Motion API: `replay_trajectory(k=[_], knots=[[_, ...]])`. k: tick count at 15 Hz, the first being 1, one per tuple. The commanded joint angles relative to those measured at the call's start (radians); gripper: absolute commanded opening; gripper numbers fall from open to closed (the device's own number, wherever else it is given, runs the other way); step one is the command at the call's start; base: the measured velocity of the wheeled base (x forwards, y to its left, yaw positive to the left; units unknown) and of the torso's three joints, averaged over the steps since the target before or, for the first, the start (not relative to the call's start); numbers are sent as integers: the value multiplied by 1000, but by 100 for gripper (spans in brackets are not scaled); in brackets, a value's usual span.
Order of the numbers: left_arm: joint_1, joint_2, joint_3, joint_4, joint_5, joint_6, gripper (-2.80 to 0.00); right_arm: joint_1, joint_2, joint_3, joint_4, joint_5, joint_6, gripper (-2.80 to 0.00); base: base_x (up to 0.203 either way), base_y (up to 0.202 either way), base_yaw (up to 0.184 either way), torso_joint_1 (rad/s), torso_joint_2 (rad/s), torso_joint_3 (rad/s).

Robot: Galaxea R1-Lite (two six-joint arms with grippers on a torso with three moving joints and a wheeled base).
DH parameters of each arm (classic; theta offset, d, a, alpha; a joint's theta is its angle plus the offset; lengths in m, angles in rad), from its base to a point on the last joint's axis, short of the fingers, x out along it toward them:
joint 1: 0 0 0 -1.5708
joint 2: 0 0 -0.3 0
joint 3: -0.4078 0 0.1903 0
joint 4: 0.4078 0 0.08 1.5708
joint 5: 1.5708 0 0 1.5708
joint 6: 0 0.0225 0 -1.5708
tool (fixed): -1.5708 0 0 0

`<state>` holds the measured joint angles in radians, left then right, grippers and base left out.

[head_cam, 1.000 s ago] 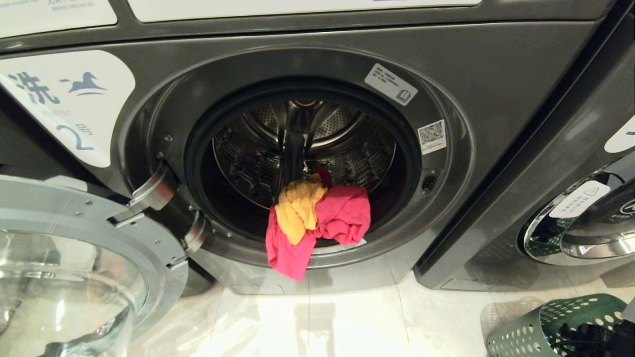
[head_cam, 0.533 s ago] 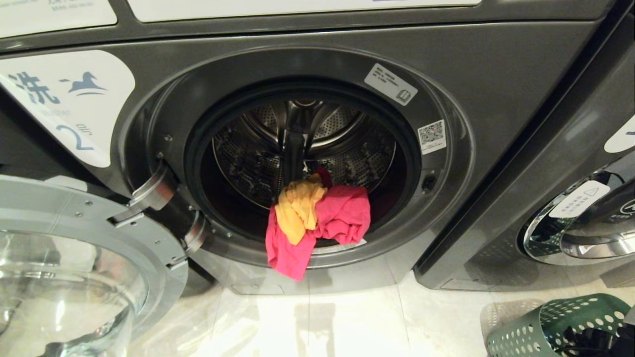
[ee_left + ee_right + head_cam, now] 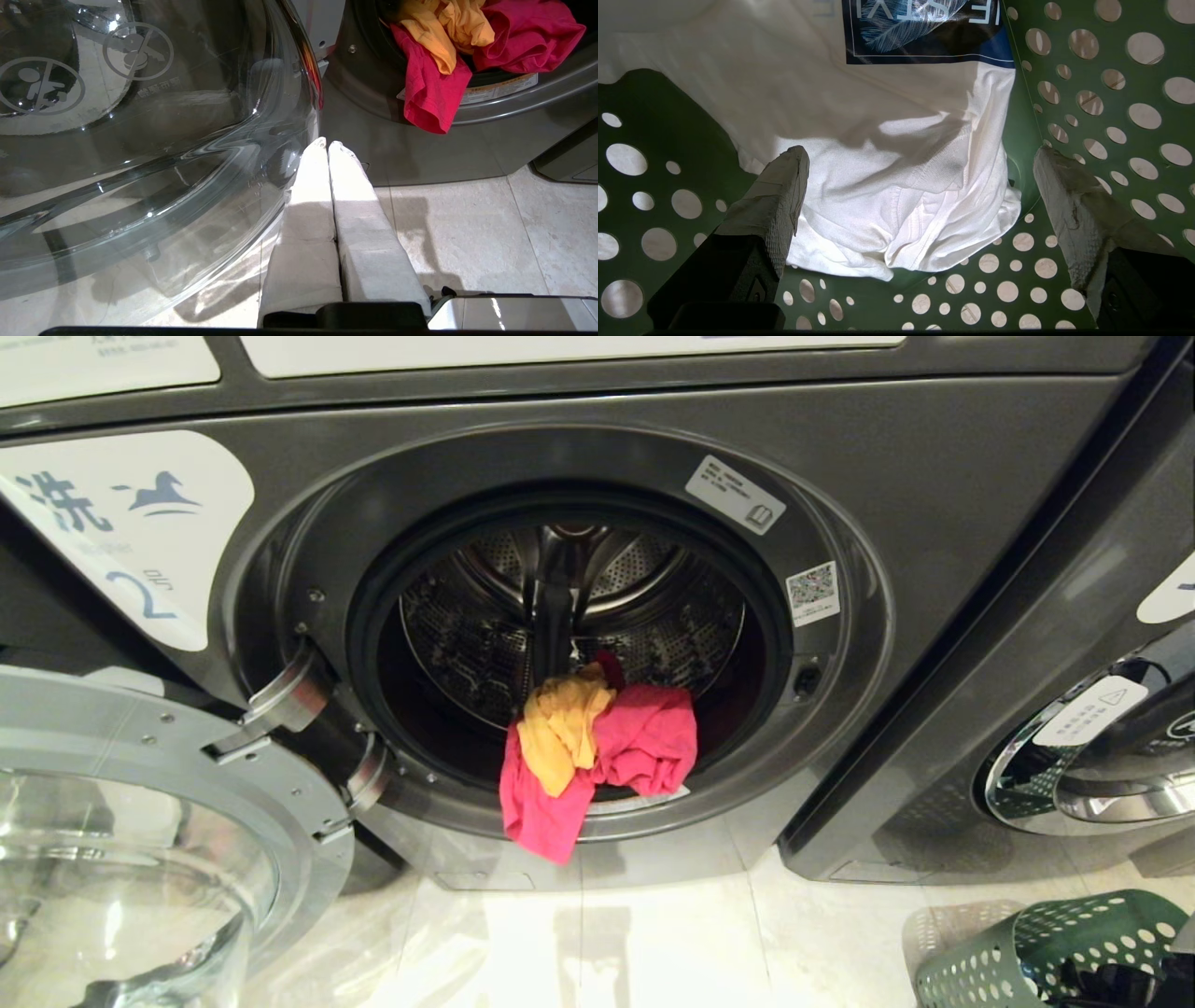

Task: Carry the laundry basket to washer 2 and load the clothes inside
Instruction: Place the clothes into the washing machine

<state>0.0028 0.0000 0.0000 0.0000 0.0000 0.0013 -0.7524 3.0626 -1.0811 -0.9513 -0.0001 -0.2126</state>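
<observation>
While inside laundry basket (image 3: 1111,93), right tool (image 3: 915,186) gapes over white garment (image 3: 887,163)

Glossy glass door (image 3: 112,859), perforated plastic basket (image 3: 1046,947) (matt), soft cloth clothes (image 3: 597,747).

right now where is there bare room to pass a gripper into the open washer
Free: the upper and left part of the dark grey washer's round opening, above the bright pink-red and yellow-orange clothes. Crowded: the lower lip, where those clothes drape over the rim. The pale tiled floor between the open glass door and dark green perforated basket is bare.
</observation>
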Motion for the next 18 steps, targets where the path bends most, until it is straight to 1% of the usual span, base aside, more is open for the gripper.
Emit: replay_trajectory(k=[1,3,4,8,18], knots=[[0,0,2,0,0,0,-280,-2,1,28,-42,0,-2,0,0,0,0,0,0,0],[0,0,2,0,0,0,-280,-2,1,52,-109,-1,-7,0,0,0,0,0,0,0],[0,0,2,0,0,0,-280,-2,1,56,-114,-1,-8,0,0,0,0,0,0,0],[0,0,2,0,0,0,-280,-18,3,45,-115,2,-11,0,0,0,0,0,0,0],[0,0,2,-3,0,2,-280,-18,8,60,-115,3,-8,0,0,0,0,0,0,0]])
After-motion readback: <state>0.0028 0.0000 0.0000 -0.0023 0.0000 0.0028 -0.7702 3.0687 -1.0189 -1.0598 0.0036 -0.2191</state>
